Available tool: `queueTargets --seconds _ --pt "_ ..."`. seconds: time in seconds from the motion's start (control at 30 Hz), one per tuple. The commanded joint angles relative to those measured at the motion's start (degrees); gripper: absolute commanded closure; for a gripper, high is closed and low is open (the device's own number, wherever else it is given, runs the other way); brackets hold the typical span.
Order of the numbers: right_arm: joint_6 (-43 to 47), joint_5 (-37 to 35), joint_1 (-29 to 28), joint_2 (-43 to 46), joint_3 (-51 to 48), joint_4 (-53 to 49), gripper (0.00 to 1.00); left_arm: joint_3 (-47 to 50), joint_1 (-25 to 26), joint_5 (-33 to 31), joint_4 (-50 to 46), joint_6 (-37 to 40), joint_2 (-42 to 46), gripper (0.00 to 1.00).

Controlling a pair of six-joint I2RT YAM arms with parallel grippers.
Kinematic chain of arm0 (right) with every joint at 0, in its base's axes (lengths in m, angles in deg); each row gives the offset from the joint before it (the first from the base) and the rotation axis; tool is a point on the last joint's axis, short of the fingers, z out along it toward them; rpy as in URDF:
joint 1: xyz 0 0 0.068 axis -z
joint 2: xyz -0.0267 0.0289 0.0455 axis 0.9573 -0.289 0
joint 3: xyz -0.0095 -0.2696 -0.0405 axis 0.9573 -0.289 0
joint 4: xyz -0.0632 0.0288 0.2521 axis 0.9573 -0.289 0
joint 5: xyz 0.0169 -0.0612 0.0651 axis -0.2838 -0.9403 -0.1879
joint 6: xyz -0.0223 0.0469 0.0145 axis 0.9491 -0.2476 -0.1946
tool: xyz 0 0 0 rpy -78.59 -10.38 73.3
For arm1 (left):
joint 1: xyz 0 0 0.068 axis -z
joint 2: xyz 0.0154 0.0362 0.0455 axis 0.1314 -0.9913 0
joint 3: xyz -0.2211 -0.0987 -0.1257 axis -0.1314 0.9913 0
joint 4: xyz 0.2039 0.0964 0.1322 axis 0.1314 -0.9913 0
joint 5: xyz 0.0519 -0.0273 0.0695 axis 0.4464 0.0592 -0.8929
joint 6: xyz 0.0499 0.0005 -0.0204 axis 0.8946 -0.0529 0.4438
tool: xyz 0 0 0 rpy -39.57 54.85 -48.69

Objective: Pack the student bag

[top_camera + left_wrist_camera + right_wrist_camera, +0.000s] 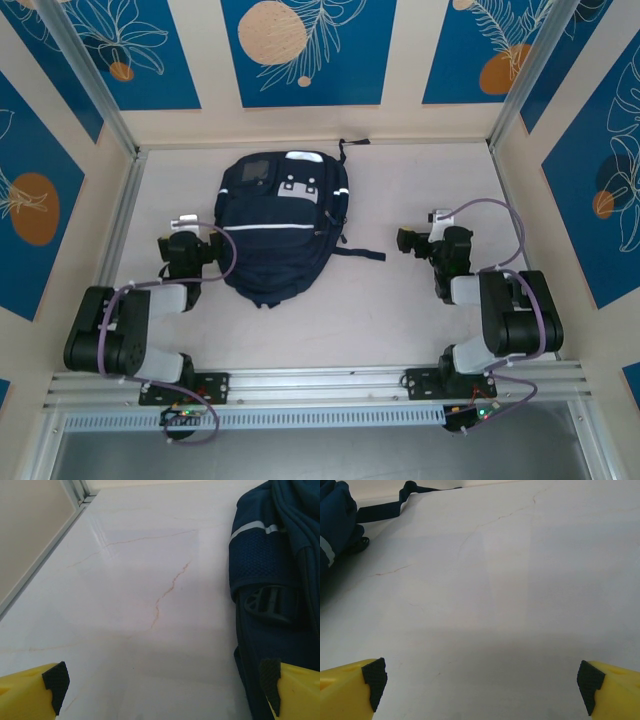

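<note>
The student bag, a dark navy backpack with a pale stripe and grey patches, lies flat in the middle of the white table, its top loop toward the back wall. My left gripper hovers just left of the bag, open and empty. In the left wrist view the left gripper has the bag's side close by its right fingertip. My right gripper sits well to the right of the bag, open and empty. The right wrist view has the right gripper over bare table, with the bag at far left.
A black strap trails from the bag toward my right gripper, and another strap runs along the top left of the right wrist view. Walls with metal rails enclose the table on three sides. An aluminium rail runs along the near edge.
</note>
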Motion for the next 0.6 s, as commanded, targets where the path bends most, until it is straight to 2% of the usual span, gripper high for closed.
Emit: queueTargets --seconds 0.0,0.2,0.37,0.47,0.5,0.57 --pt "-0.3 0.0 -0.1 -0.7 1.9 2.6 0.01 -2.2 -0.5 2.7 2.8 0.4 -1.1 0.0" --pt "-0.2 -1.3 -0.5 -1.2 2.7 1.8 0.01 -2.9 -0.3 2.6 2.1 0.6 -1.6 0.0" --pt "-0.2 -1.3 -0.5 -1.2 2.8 1.6 0.01 -2.8 -0.2 7.0 3.6 2.3 -2.9 0.0" --pt "-0.2 -1.3 -0.5 -1.2 2.8 1.6 0.01 0.4 -0.2 9.3 13.2 3.5 -6.2 0.0" --pt "-0.2 -1.3 -0.5 -1.2 2.7 1.6 0.01 -0.3 -0.2 9.6 9.4 3.4 -5.0 0.0" --pt "-0.2 -1.3 -0.5 -1.2 2.7 1.6 0.01 -0.2 -0.1 9.4 11.0 3.6 -5.7 0.0"
